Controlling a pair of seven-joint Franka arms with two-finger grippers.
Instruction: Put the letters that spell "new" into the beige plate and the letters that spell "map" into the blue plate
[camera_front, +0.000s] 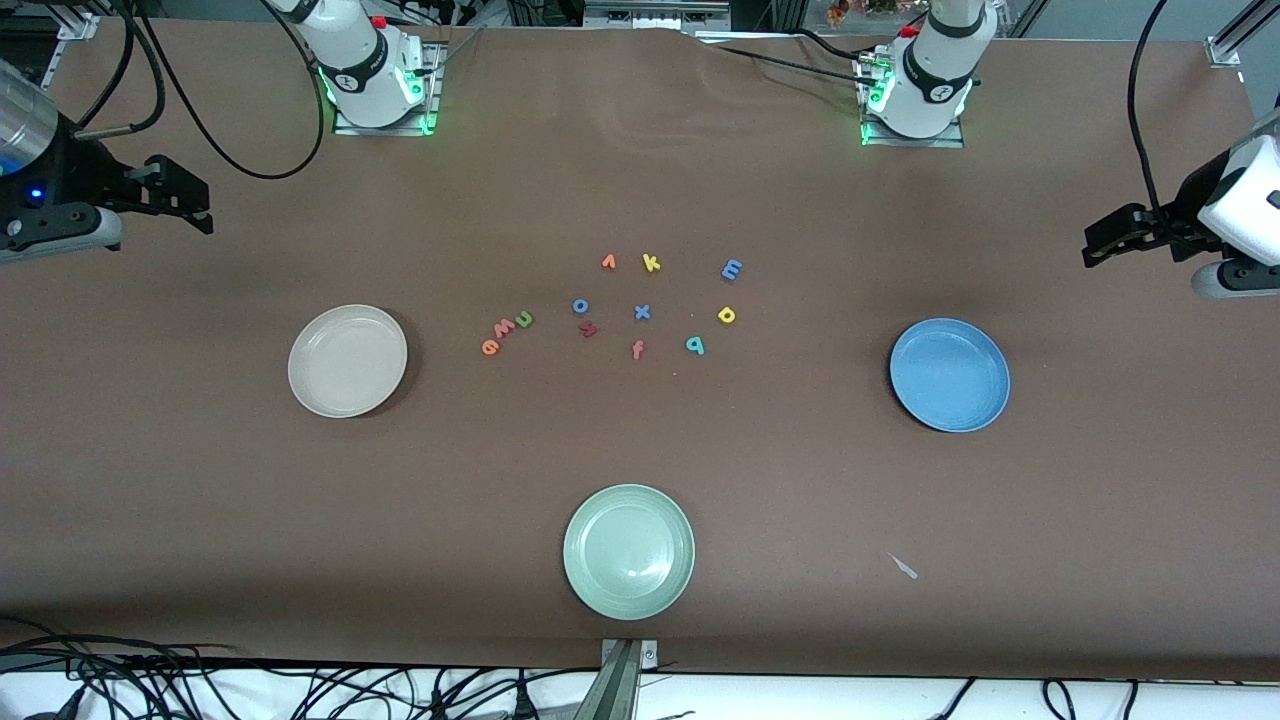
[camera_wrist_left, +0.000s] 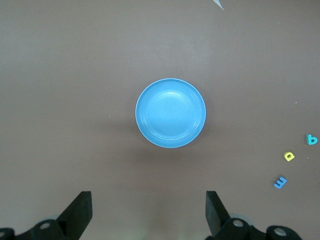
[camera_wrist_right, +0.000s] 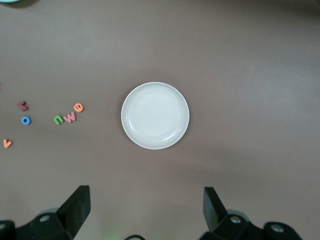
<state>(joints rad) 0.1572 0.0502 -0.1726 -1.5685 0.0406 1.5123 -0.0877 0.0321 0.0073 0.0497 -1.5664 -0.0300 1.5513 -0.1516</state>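
Observation:
The green n (camera_front: 524, 320), salmon w (camera_front: 503, 328) and orange e (camera_front: 490, 346) lie in a row on the cloth, beside the empty beige plate (camera_front: 347, 360). Toward the empty blue plate (camera_front: 949, 374) lie the blue m (camera_front: 732, 268), yellow a (camera_front: 727, 315) and teal p (camera_front: 695, 345). My right gripper (camera_wrist_right: 145, 207) hangs open high over the cloth by the beige plate (camera_wrist_right: 155, 115), holding nothing. My left gripper (camera_wrist_left: 148, 210) hangs open high by the blue plate (camera_wrist_left: 170, 113), also holding nothing.
Other letters lie among them: an orange v (camera_front: 608, 262), yellow k (camera_front: 651, 263), blue x (camera_front: 642, 312), blue o (camera_front: 581, 306), a dark red letter (camera_front: 588, 329) and a salmon f (camera_front: 638, 349). A pale green plate (camera_front: 629, 551) sits nearest the front camera.

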